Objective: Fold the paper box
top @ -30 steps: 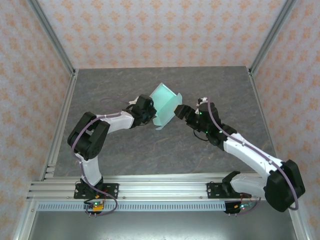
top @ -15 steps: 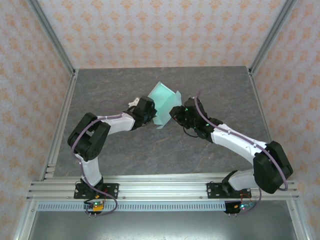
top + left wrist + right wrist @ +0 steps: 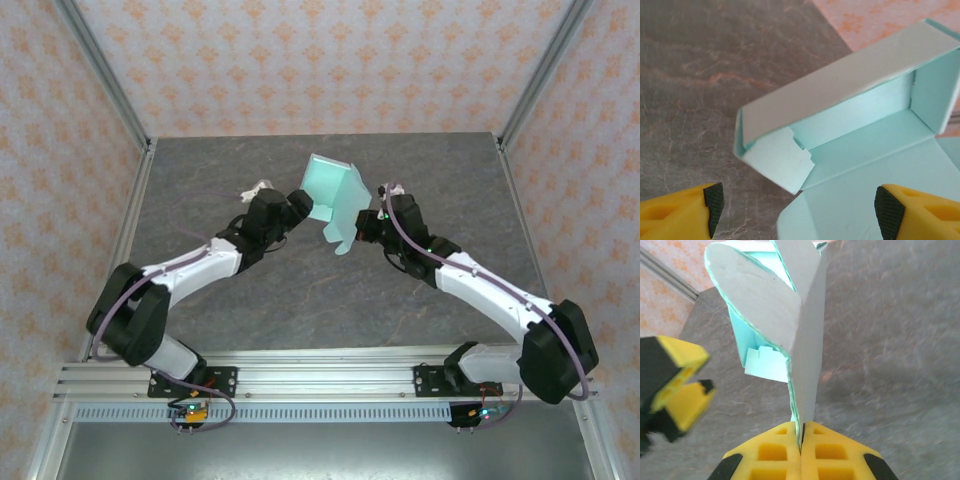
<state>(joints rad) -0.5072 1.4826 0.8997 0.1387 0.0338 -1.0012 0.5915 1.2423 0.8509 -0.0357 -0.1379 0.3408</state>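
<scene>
Grey table (image 3: 220, 170); mint paper box (image 3: 335, 195) half-folded, flaps open.

A grey marbled table (image 3: 300, 300) sits between orange-patterned walls (image 3: 320, 60) and aluminium rails (image 3: 330, 372).

left arm (image 3: 190, 268) and right arm (image 3: 490, 295): white link shells, black joints, lilac cables (image 3: 397, 220) along each. left pincer (image 3: 797, 205) and right pincer (image 3: 801, 440): yellow fingers (image 3: 675, 215) tipped with black pads (image 3: 714, 200).
</scene>
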